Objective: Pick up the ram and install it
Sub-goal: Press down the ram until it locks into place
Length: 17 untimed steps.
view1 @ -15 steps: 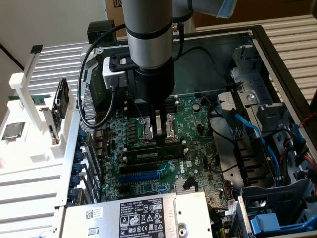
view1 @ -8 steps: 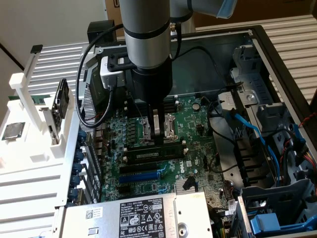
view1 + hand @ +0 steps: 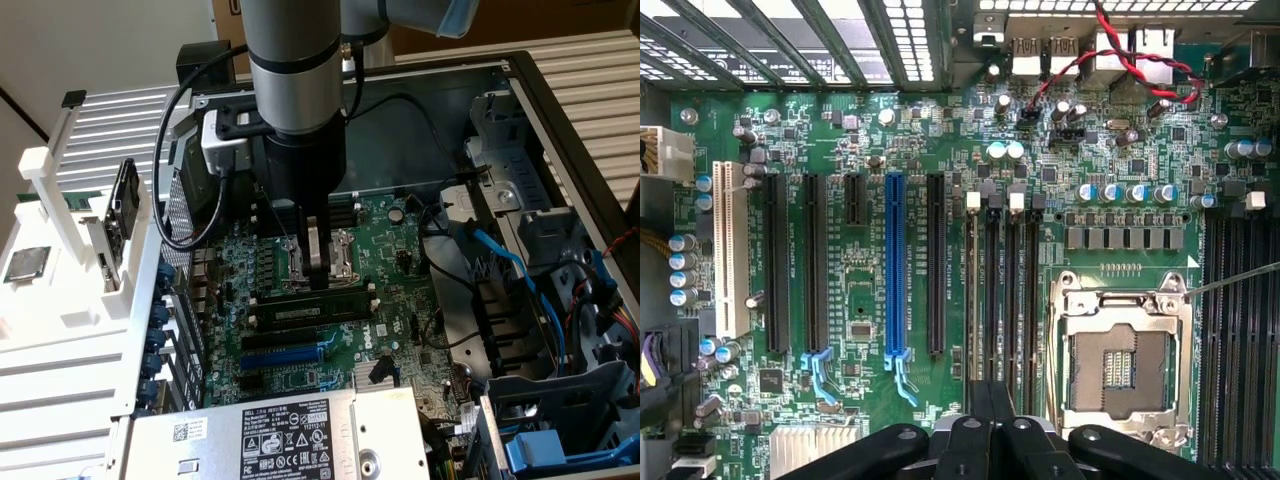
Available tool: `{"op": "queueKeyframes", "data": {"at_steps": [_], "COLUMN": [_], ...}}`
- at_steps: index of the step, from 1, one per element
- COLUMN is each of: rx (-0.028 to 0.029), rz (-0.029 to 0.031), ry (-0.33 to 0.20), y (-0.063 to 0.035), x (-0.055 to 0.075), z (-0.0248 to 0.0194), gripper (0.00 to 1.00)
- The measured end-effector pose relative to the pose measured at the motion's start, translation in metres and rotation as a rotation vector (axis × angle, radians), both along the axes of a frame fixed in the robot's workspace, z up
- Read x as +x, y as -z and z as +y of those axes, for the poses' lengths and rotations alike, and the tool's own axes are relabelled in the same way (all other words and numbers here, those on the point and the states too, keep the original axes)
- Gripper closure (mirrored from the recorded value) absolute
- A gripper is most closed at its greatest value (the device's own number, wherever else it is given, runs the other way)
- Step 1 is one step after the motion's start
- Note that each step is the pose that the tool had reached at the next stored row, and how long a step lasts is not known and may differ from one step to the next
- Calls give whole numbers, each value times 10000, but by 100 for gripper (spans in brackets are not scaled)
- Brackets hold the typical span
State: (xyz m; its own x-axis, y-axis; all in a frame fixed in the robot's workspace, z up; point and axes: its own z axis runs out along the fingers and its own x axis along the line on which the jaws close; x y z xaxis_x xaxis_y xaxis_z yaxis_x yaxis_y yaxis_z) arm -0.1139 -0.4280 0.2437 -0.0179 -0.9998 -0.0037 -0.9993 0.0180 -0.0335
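The ram (image 3: pixel 300 308), a long green stick with dark chips, stands on edge in one of the black memory slots on the motherboard inside the open computer case. My gripper (image 3: pixel 318 284) hangs straight down over it, shut, with its fingertips right at the stick's upper edge; whether they touch it I cannot tell. In the wrist view the shut gripper (image 3: pixel 990 394) sits at the near end of the four memory slots (image 3: pixel 1002 290), which have white end clips. Nothing is between the fingers. From that view I cannot tell which slot holds the stick.
The open metal processor socket (image 3: pixel 1120 360) lies right beside the slots. A white rack (image 3: pixel 60 300) at the exterior view's left carries a silver processor chip (image 3: pixel 27 263). Blue cables (image 3: pixel 510 260) and drive cages fill the case's right side; the power supply (image 3: pixel 270 440) sits in front.
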Motion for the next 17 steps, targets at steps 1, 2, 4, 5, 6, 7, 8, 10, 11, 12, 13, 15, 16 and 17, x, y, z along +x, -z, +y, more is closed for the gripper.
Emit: {"op": "queueKeyframes", "data": {"at_steps": [1,2,4,5,6,7,8,10,11,12,13,15,16,17], "rx": [-7,-12,-11,-11,-11,-10,-11,-10,-11,-11,-12,-13,-12,-10], "rz": [4,9,9,8,8,8,8,8,9,8,9,10,9,8], "ry": [0,0,0,0,0,-2,-2,0,0,0,0,1,-1,-1], "y": [2,5,12,16,21,26,33,49,56,63,69,76,82,86], "x": [-3,-12,-23,-26,-29,-29,-30,-33,-35,-36,-39,-47,-49,-49], "z": [2,2,2,2,2,2,2,2,2,2,2,2,2,2], "gripper": [90,90,90,90,90,90,90,90,90,90,90,90,90,90]}}
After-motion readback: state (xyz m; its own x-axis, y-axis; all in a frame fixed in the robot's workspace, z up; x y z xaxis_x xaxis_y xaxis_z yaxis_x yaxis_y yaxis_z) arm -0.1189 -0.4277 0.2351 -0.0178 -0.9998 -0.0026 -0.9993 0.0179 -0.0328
